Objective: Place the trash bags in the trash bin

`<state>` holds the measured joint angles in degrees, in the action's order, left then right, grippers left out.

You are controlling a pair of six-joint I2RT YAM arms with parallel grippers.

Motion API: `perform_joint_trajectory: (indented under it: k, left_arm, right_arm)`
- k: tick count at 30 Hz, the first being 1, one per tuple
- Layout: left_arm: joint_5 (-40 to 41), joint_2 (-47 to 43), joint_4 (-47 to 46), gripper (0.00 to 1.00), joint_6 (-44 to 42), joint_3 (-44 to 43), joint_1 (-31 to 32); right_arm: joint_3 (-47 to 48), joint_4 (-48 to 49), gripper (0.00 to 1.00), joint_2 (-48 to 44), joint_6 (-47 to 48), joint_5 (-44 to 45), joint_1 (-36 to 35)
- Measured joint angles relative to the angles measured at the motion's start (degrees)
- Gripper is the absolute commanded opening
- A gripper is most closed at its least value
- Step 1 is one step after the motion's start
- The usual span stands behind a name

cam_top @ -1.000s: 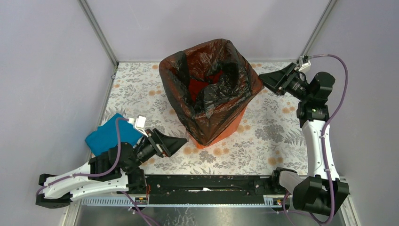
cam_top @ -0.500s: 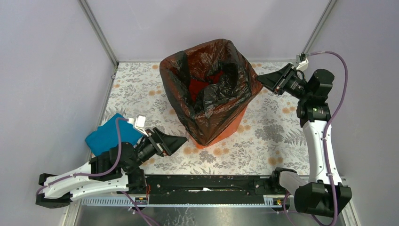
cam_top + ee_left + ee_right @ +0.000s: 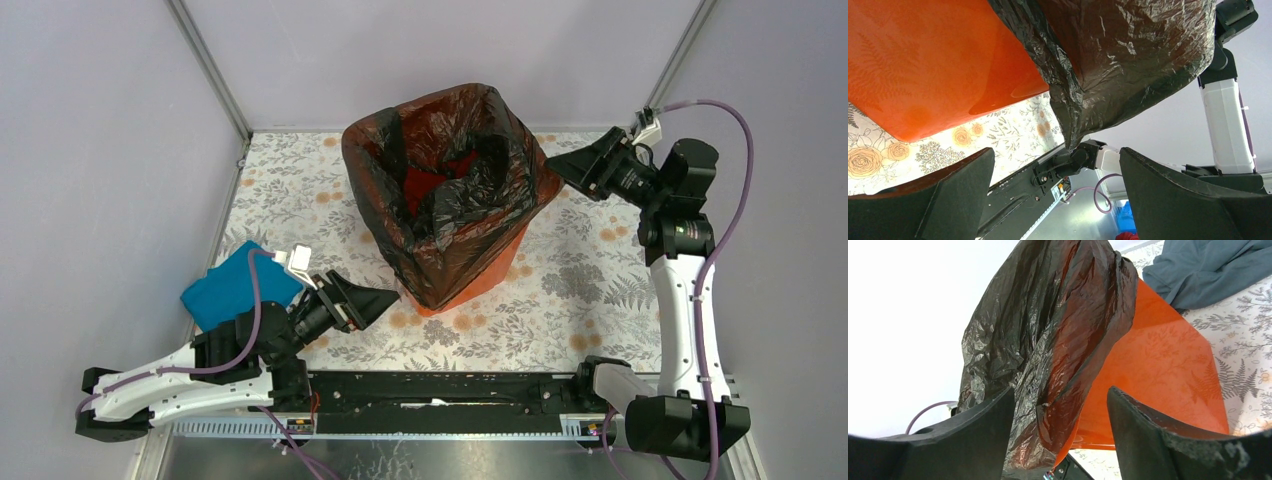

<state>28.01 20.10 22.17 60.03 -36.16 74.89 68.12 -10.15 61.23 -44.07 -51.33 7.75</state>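
Observation:
The orange trash bin (image 3: 480, 280) stands mid-table. The black trash bag (image 3: 450, 190) is draped over its rim and sags inside, hanging down the outer walls. My right gripper (image 3: 553, 168) is open at the bin's right rim corner. In the right wrist view a hanging fold of the bag (image 3: 1048, 330) lies in the gap of that gripper (image 3: 1060, 415), unpinched, with the bin wall (image 3: 1158, 375) behind. My left gripper (image 3: 392, 298) is open by the bin's near-left bottom corner. Its wrist view shows that gripper (image 3: 1055, 165) holding nothing, below the bin (image 3: 933, 65) and the bag's edge (image 3: 1128, 55).
A teal-blue cloth (image 3: 235, 283) lies at the table's left edge, just behind my left wrist. A bluish cloth (image 3: 1208, 267) shows past the bin in the right wrist view. Grey walls close in the flowered table (image 3: 570, 290) on three sides.
My right wrist has shifted slightly right and up beside the bin's rim corner. The bag's right edge has moved a little. The left arm has stayed still.

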Motion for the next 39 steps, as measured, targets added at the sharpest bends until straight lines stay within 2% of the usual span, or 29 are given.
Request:
perform_joint_trajectory:
  k: [3,9,16,20,24,25,28,30,32,39]
  left_arm:
    - [0.1,0.0,0.0,0.99,0.0,0.0,0.0]
    - [0.3,0.6,0.0,0.99,0.0,0.0,0.0]
    - [0.6,1.5,0.0,0.99,0.0,0.0,0.0]
    - [0.7,1.5,0.0,0.99,0.2,0.0,0.0]
    - [0.7,1.5,0.0,0.99,0.5,0.0,0.0]
    - [0.8,1.5,0.0,0.99,0.5,0.0,0.0]
    - [0.8,1.5,0.0,0.99,0.7,0.0,0.0]
    - [1.0,1.5,0.0,0.99,0.7,0.0,0.0]
    - [1.0,1.5,0.0,0.99,0.7,0.0,0.0]
    - [1.2,1.6,0.0,0.99,0.7,0.0,0.0]
  right_arm:
    - [1.9,-3.0,0.80,0.0,2.6,1.7,-0.5]
    - [10.4,-13.0,0.80,0.7,11.9,9.6,-4.2]
    - [19.7,-25.0,0.78,3.5,22.4,23.3,-13.8]
    - [22.9,-30.3,0.67,5.9,26.9,32.7,-19.5]
    - [23.9,-33.4,0.47,7.2,29.9,39.7,-23.3]
    - [24.0,-33.9,0.45,7.3,30.3,40.9,-23.8]
    - [24.2,-34.6,0.47,7.3,30.8,44.2,-24.7]
    - [24.7,-34.8,0.55,7.3,31.2,45.5,-25.0]
    - [25.2,-35.1,0.59,7.3,31.6,46.4,-25.1]
    - [27.2,-36.3,0.56,6.8,32.1,48.9,-25.1]
